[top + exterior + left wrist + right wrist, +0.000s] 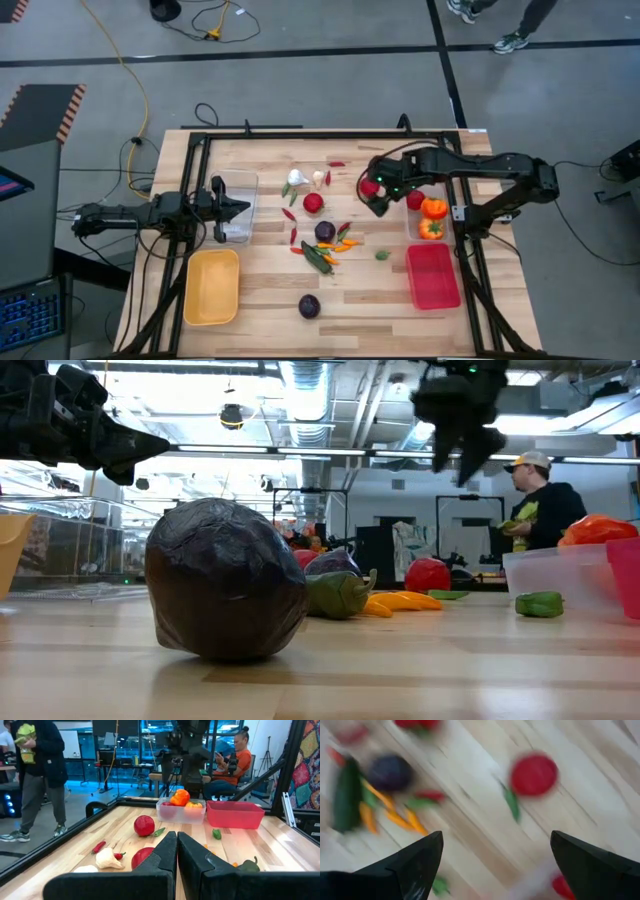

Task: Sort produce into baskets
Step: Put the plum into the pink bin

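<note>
Sorting barely begun: clear bin at right-centre holds orange peppers and a tomato; red bin and yellow bin look empty. Most produce sits mid-frame on table. Right gripper wide open, holding nothing, above centre-right; left gripper closed, idle, at left.

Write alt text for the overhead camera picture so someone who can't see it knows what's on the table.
Seen from above, the right gripper hangs with fingers open over small toy vegetables scattered mid-table, near a round red toy tomato. The left gripper, fingers shut, waits over a clear plastic bin; a shallow yellow plastic bin and a shallow red plastic bin sit empty on the wooden table.
</note>
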